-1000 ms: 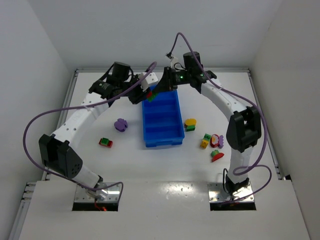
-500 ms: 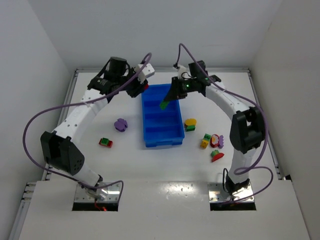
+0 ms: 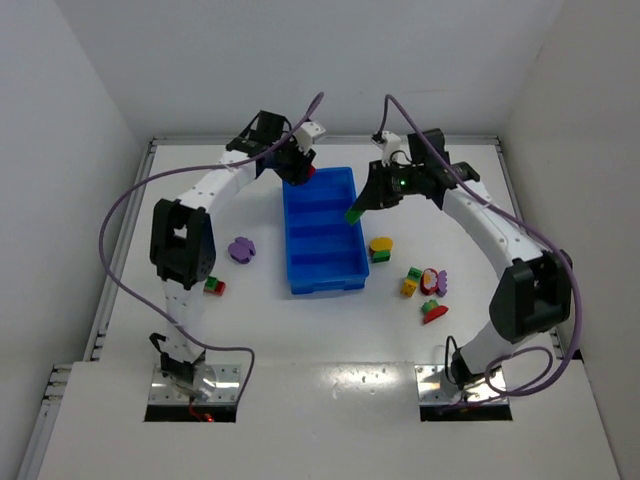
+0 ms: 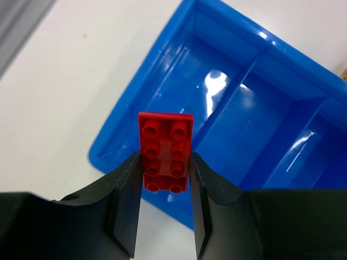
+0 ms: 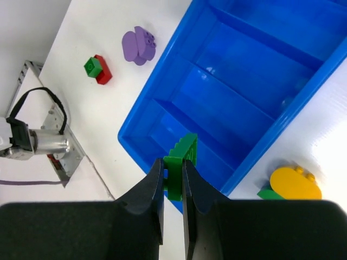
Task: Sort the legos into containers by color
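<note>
Bricks in the air, none binned yet. Red brick (image 4: pixel 165 151) pinched flat between the left gripper's (image 4: pixel 165 179) jaws, over the tray's (image 3: pixel 325 286) end compartment, just inside its corner rim. Green piece (image 5: pixel 180 161) clamped edge-on in the right gripper (image 5: pixel 172 179), jaws nearly together on it, tray wall right beneath.

All four compartments look bare in both wrist views. Judged: sorting barely begun, first two drops pending.

Loose on the table (image 3: pixel 300 335):
- purple piece (image 3: pixel 240 249) and red-green pair (image 3: pixel 211 285), well off from the left gripper
- yellow-green pair (image 3: pixel 380 248), near the right gripper
- mixed cluster (image 3: pixel 425 283) and red piece (image 3: pixel 434 314), farther out from it
</note>
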### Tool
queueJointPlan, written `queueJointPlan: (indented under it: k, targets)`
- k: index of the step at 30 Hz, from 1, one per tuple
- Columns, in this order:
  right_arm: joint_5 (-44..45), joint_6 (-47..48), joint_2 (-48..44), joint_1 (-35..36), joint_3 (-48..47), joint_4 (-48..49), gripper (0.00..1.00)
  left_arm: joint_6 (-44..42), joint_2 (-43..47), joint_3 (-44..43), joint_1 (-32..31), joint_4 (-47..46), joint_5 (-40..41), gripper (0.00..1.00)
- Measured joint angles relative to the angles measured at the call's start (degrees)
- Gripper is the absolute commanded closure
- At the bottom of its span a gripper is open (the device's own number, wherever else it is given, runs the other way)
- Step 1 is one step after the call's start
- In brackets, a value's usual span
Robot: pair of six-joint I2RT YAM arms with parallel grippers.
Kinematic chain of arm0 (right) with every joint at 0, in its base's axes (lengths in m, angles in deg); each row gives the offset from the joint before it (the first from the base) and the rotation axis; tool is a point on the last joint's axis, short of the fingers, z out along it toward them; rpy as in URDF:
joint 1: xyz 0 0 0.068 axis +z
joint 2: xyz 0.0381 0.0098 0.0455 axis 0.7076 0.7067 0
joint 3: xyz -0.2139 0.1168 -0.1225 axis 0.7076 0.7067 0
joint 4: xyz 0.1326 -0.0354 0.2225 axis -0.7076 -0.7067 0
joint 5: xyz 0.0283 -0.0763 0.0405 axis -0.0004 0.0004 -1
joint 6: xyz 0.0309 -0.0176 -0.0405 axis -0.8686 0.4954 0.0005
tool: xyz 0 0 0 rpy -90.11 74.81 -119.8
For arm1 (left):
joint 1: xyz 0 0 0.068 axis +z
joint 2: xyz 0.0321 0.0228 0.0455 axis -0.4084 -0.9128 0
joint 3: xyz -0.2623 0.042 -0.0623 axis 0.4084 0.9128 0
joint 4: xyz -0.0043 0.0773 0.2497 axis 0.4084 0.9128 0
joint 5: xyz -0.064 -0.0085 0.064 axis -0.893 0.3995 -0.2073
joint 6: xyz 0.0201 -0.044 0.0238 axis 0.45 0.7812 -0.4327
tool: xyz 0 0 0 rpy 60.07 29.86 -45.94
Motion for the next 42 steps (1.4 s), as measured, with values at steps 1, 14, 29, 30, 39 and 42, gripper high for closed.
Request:
queueJointPlan:
  k: [1, 14, 29, 30, 39, 42]
  targets:
    - [0.2, 0.1, 0.0, -0.1, 0.0, 0.0, 0.99, 0.5, -1.0, -0.3, 0.0, 0.0, -0.5, 0.99]
    - [2.2, -1.9, 25.2, -0.8, -25.4, 2.9, 0.99, -0.9, 19.2, 11.2, 1.5, 2.7, -5.2, 0.99]
    - [3.0, -3.5, 39.6, 0.1, -33.9, 3.9, 0.55, -3.8, 39.5, 27.0, -1.6, 10.0, -5.9, 0.98]
    - [3.4, -3.0, 39.6, 0.3, -33.9, 3.9, 0.53, -3.8, 39.5, 27.5, -1.6, 10.3, -6.2, 0.98]
    - [7.3, 0.5, 39.6, 1.4, -33.9, 4.2, 0.59, -3.9, 40.3, 31.5, -1.7, 11.0, -8.4, 0.98]
    - [7.8, 1.5, 39.6, 1.6, -33.9, 4.2, 0.55, -4.3, 40.4, 31.7, -1.9, 11.1, -8.6, 0.98]
